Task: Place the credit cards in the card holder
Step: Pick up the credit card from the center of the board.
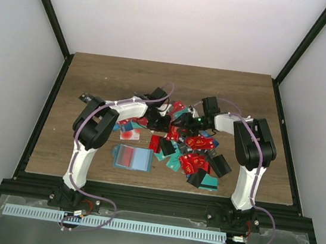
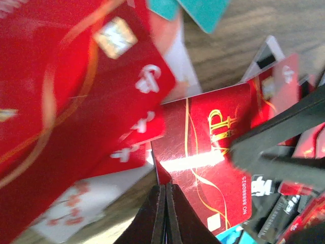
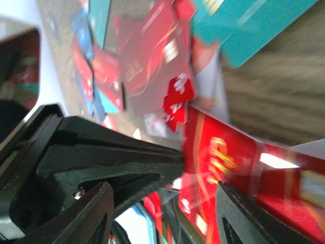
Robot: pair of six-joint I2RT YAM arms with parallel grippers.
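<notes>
Your card holder (image 1: pixel 132 158) lies open on the worktop (image 1: pixel 97 77), just left of the heap and nearer the arm bases. The credit cards (image 1: pixel 187 144) sprawl in that heap at mid-worktop, mostly red, with black cases (image 1: pixel 220 164) mixed in. Your left claw (image 2: pixel 165 189) is pressed together at the corner of a red VIP card (image 2: pixel 203 147). You cannot tell whether it pinches it. Your right claw (image 3: pixel 162 193) stands spread over red cards.

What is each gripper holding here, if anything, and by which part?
Left gripper pinches a red card by its edge; right gripper is open, holding nothing.
</notes>
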